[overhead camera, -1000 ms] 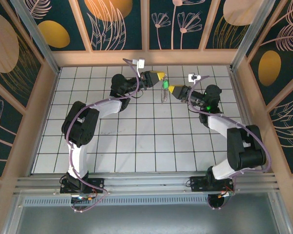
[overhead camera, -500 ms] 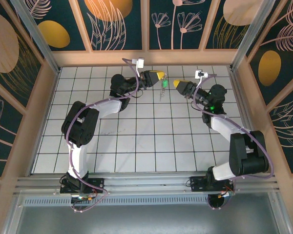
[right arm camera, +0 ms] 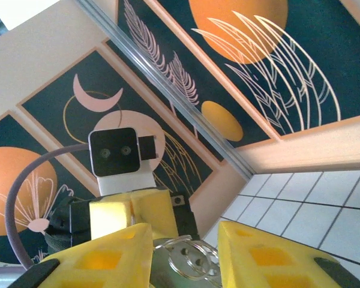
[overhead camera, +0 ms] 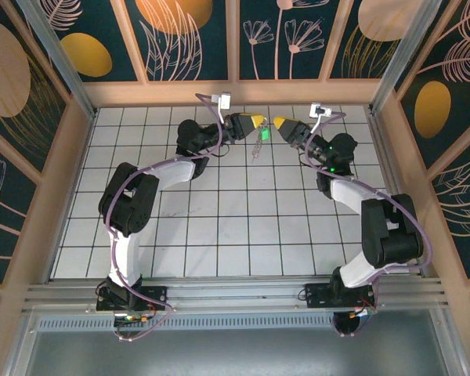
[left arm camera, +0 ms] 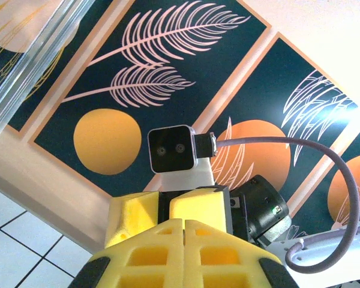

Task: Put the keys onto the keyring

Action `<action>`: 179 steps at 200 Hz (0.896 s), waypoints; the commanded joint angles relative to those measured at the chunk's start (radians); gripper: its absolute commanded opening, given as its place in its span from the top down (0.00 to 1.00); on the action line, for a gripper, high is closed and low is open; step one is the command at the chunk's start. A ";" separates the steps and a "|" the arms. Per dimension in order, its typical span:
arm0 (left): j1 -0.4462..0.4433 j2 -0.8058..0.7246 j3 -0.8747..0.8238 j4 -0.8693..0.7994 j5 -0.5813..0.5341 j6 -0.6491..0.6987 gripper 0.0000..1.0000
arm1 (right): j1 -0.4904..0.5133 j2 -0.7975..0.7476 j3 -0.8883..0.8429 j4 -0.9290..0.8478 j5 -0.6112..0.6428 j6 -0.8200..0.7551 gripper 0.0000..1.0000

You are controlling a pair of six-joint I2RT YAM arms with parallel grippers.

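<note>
Seemingly light, slippery grey wire keyring (overhead camera: 256, 150) and green-headed silver key (overhead camera: 264, 134), best pinched by its head, are dangled from the clamped left gripper (overhead camera: 258, 121), the empty right gripper (overhead camera: 279, 122) partly open at three o'clock.

The top camera sits high behind both arm bases, looking down across the white tiled table (overhead camera: 219, 227) to the dark floral wall panels (overhead camera: 180, 39). Each wrist camera looks close along its own yellow fingers, tilted upward. The left gripper (left arm camera: 184, 223) faces the right arm's small box-shaped camera (left arm camera: 173, 149), and the right gripper (right arm camera: 186, 233) faces the left arm's small box-shaped camera (right arm camera: 121, 153). All three views share those panels.
</note>
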State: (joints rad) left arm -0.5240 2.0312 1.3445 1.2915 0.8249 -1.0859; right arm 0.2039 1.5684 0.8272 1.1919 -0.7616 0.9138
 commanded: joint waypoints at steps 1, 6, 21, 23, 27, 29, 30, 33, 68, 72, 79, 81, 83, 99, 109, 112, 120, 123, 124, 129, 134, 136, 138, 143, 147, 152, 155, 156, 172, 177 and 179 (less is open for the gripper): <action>-0.008 -0.031 0.012 0.072 -0.012 -0.011 1.00 | 0.021 0.012 0.043 0.092 0.008 0.023 0.66; -0.008 -0.029 0.012 0.072 -0.012 -0.011 1.00 | 0.022 0.014 0.045 0.092 0.009 0.022 0.66; -0.009 -0.027 0.015 0.072 -0.011 -0.011 1.00 | 0.029 0.019 0.049 0.092 0.011 0.022 0.66; -0.010 -0.027 0.015 0.072 -0.012 -0.011 1.00 | 0.028 0.020 0.050 0.092 0.011 0.022 0.66; -0.010 -0.027 0.015 0.071 -0.012 -0.011 1.00 | 0.030 0.021 0.051 0.092 0.011 0.021 0.66; -0.010 -0.027 0.015 0.071 -0.011 -0.012 1.00 | 0.032 0.022 0.052 0.091 0.011 0.020 0.66; -0.010 -0.027 0.015 0.071 -0.011 -0.011 1.00 | 0.031 0.023 0.052 0.091 0.011 0.020 0.66; -0.010 -0.027 0.016 0.071 -0.010 -0.011 1.00 | 0.032 0.024 0.052 0.091 0.011 0.021 0.66; -0.010 -0.028 0.016 0.070 -0.010 -0.009 1.00 | 0.040 0.042 0.063 0.095 0.013 0.025 0.68; -0.011 -0.027 0.017 0.069 -0.010 -0.010 1.00 | 0.041 0.045 0.067 0.095 0.012 0.025 0.68; -0.011 -0.027 0.016 0.069 -0.010 -0.010 1.00 | 0.043 0.049 0.071 0.095 0.009 0.025 0.68; -0.011 -0.028 0.016 0.069 -0.009 -0.010 1.00 | 0.045 0.050 0.073 0.094 0.009 0.025 0.68; -0.011 -0.029 0.016 0.069 -0.009 -0.009 1.00 | 0.047 0.050 0.074 0.094 0.008 0.025 0.68; -0.011 -0.029 0.016 0.068 -0.012 -0.008 1.00 | 0.054 0.059 0.082 0.093 0.003 0.024 0.70; -0.011 -0.029 0.016 0.066 -0.011 -0.008 1.00 | 0.058 0.061 0.083 0.091 0.003 0.023 0.70; -0.011 -0.029 0.016 0.066 -0.012 -0.007 1.00 | 0.060 0.061 0.083 0.090 0.002 0.023 0.70; -0.011 -0.029 0.016 0.066 -0.010 -0.007 1.00 | 0.061 0.062 0.083 0.088 0.002 0.019 0.71; -0.011 -0.029 0.016 0.066 -0.011 -0.007 1.00 | 0.061 0.063 0.083 0.087 0.002 0.019 0.71; -0.011 -0.030 0.016 0.066 -0.011 -0.007 1.00 | 0.062 0.063 0.084 0.087 0.002 0.019 0.71; -0.011 -0.030 0.017 0.066 -0.011 -0.006 1.00 | 0.063 0.064 0.084 0.086 0.002 0.019 0.72; -0.011 -0.031 0.018 0.065 -0.012 -0.007 1.00 | 0.063 0.064 0.084 0.085 0.002 0.018 0.73; -0.011 -0.031 0.018 0.065 -0.012 -0.007 1.00 | 0.064 0.064 0.084 0.084 0.002 0.017 0.73; -0.011 -0.030 0.018 0.065 -0.012 -0.008 1.00 | 0.064 0.066 0.083 0.084 0.001 0.018 0.74; -0.011 -0.030 0.018 0.065 -0.012 -0.006 1.00 | 0.064 0.065 0.083 0.083 0.001 0.016 0.74; -0.011 -0.029 0.018 0.065 -0.011 -0.006 1.00 | 0.065 0.067 0.083 0.083 0.001 0.017 0.75; -0.011 -0.030 0.019 0.065 -0.011 -0.006 1.00 | 0.065 0.067 0.082 0.083 -0.001 0.016 0.76; -0.011 -0.030 0.019 0.063 -0.012 -0.005 1.00 | 0.067 0.067 0.082 0.083 -0.003 0.016 0.76; -0.011 -0.030 0.019 0.063 -0.012 -0.005 1.00 | 0.067 0.067 0.081 0.083 -0.003 0.015 0.76; -0.011 -0.030 0.021 0.063 -0.013 -0.003 1.00 | 0.070 0.068 0.077 0.079 -0.006 0.011 0.77; -0.011 -0.030 0.021 0.062 -0.014 -0.003 1.00 | 0.070 0.069 0.074 0.078 -0.006 0.009 0.77; -0.011 -0.030 0.021 0.061 -0.014 -0.004 1.00 | 0.070 0.067 0.073 0.077 -0.006 0.008 0.76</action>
State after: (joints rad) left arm -0.5293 2.0312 1.3445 1.2903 0.8249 -1.0859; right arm 0.2535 1.6207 0.8818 1.2343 -0.7483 0.9268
